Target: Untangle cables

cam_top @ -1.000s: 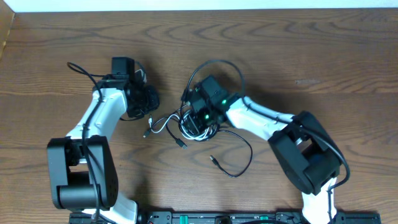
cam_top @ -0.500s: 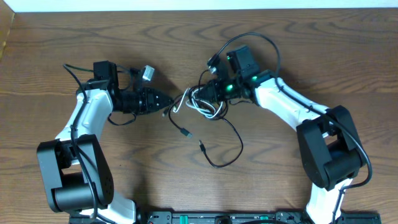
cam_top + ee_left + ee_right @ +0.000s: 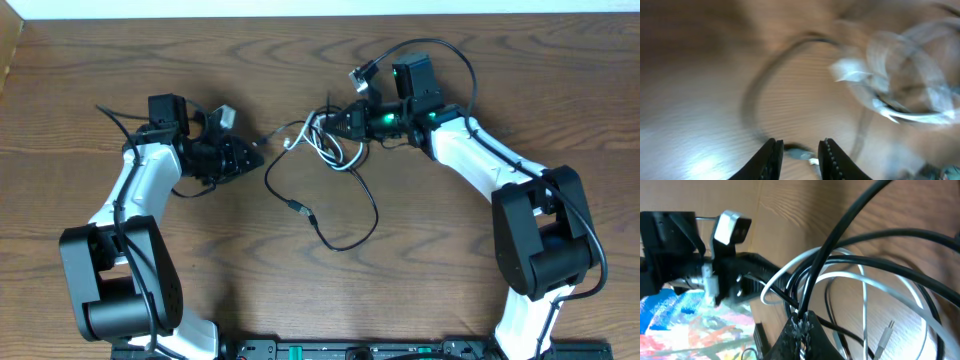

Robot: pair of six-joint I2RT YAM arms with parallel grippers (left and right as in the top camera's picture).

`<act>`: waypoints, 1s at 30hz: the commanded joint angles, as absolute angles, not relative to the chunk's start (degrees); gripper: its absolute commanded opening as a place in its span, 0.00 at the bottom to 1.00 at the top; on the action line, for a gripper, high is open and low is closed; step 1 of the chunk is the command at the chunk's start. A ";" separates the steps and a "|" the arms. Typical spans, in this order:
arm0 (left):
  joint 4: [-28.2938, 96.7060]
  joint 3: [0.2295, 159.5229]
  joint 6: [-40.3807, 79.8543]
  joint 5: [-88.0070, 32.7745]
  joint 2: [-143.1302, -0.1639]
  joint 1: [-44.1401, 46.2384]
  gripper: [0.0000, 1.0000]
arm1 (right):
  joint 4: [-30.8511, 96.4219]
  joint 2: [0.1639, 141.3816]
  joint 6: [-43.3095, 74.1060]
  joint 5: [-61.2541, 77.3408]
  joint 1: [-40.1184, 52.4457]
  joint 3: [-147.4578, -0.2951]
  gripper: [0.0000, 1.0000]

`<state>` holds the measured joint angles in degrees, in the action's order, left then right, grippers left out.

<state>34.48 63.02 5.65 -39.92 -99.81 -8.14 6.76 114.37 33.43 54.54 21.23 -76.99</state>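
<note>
On the brown wooden bench, a loose black loop of the thin black and white cables hangs toward 6 o'clock. Farther back, at 9 o'clock, the left end effector stands a little open; blur hides whether anything sits between its jaws. At 1 o'clock, the right end effector is clamped tight on the knotted bundle.

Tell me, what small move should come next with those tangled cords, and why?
Probably the left claw should close on the small plug just ahead of it. Its jaws stand apart, while the right claw is shut on the knotted bundle, and a black cord trails loose. Gripping that end would likely let the arms draw it free.
</note>
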 commanded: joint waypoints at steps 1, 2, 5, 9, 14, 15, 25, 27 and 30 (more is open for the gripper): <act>34.83 62.74 15.84 -26.57 -99.61 -8.27 0.30 | 8.45 113.14 31.46 56.66 19.99 -77.89 0.01; 34.54 62.74 14.55 -29.10 -99.61 -8.27 0.30 | 8.36 113.14 32.77 56.69 19.92 -77.89 0.01; 33.91 62.74 5.96 -42.17 -99.61 -8.27 0.32 | 4.91 113.14 39.51 56.64 19.92 -77.89 0.01; 35.86 62.74 -9.93 -64.47 -99.61 -8.27 0.41 | -4.91 113.14 50.00 55.64 19.92 -77.89 0.01; 38.11 62.74 -16.91 -71.79 -99.61 -8.27 0.46 | -14.06 113.14 60.97 59.64 20.62 -77.89 0.01; 38.11 62.74 -16.95 -72.75 -99.61 -8.27 0.46 | -16.91 113.14 61.71 61.49 20.82 -77.89 0.01; 38.09 62.72 -20.49 -66.61 -99.61 -8.27 0.46 | -25.54 113.14 62.13 69.58 22.20 -77.89 0.01; 38.06 62.72 -21.17 -64.53 -99.61 -8.27 0.46 | -25.54 113.14 59.90 72.58 22.74 -77.89 0.01; 38.00 62.72 -21.17 -61.41 -99.61 -8.27 0.46 | -25.50 113.14 59.27 74.13 23.22 -77.89 0.01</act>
<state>37.87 63.02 -18.81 -65.30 -99.81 -8.14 -25.17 114.26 60.88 69.41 22.39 -77.17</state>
